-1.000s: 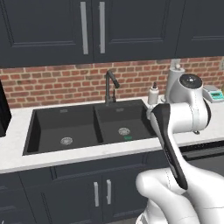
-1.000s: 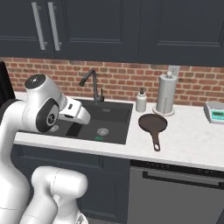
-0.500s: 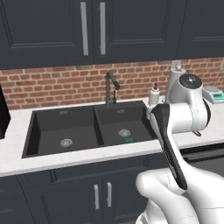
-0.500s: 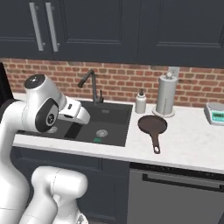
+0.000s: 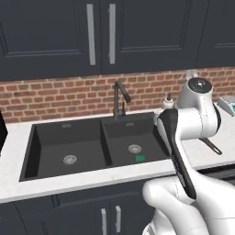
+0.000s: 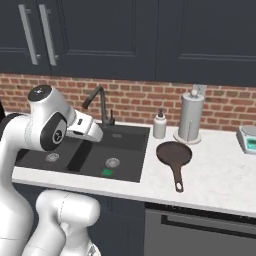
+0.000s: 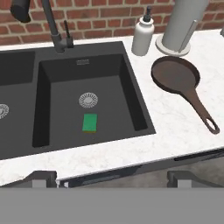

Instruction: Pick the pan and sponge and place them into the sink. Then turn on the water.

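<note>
The green sponge lies flat on the floor of the black sink's right basin, just in front of the round drain; it also shows as a small green patch. The dark pan rests on the white counter right of the sink, with its long handle pointing toward the counter's front edge. My gripper hovers open in front of the counter, apart from both things, with nothing between its fingers. No water is in view at the faucet.
A white soap bottle and a grey paper-towel roll stand behind the pan by the brick wall. A small scale sits far right on the counter. Dark cabinets hang above. The left basin holds nothing but its drain.
</note>
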Available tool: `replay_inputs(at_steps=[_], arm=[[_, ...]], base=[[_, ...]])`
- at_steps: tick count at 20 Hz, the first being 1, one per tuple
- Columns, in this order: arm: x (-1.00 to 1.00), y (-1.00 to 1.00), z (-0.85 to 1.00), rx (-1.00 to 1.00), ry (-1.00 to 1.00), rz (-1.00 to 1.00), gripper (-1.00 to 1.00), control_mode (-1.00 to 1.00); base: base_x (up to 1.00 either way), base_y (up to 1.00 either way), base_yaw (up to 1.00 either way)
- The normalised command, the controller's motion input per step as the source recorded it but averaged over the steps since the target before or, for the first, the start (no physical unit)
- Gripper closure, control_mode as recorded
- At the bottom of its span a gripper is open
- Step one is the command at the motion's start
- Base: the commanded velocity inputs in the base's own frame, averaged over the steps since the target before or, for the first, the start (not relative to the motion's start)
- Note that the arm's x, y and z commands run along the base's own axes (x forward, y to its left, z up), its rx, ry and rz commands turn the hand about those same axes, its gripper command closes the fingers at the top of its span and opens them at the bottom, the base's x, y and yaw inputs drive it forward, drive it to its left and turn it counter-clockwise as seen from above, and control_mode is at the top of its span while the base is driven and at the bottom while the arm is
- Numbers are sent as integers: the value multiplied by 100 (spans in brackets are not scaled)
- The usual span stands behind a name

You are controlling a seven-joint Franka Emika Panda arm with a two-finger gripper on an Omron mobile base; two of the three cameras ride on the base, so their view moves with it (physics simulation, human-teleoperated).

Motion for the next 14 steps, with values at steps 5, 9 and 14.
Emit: replay_inputs(at_steps=[5, 9, 14], arm=[[0, 0, 0, 0, 0, 0, -100, 100], [0, 0, 0, 0, 0, 0, -100, 100], [0, 0, 0, 0, 0, 0, -100, 100]], base=[[46, 0, 0], [38, 0, 0], [38, 0, 0]])
